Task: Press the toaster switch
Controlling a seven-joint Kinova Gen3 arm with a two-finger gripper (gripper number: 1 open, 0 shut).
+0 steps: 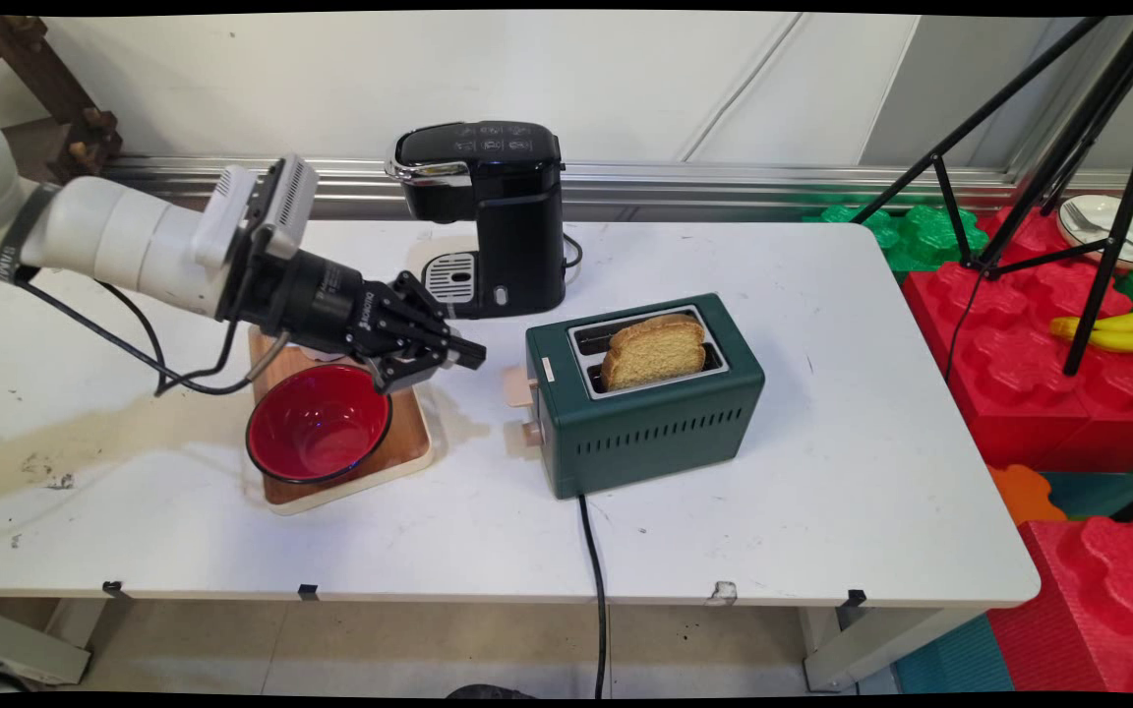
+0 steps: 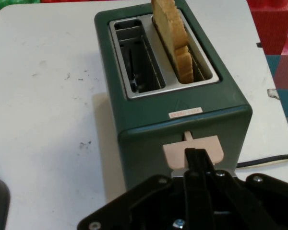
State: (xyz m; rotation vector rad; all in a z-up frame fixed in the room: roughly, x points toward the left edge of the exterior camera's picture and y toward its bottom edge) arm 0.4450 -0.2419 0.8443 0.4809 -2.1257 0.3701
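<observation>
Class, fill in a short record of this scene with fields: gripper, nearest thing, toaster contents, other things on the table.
gripper: gripper shut, holding nothing, pointing at the toaster's lever end
nearest thing: pale lever on the green toaster
toaster contents: one bread slice standing in one slot; the other slot empty
other things on the table: red bowl on a wooden board; black coffee machine
</observation>
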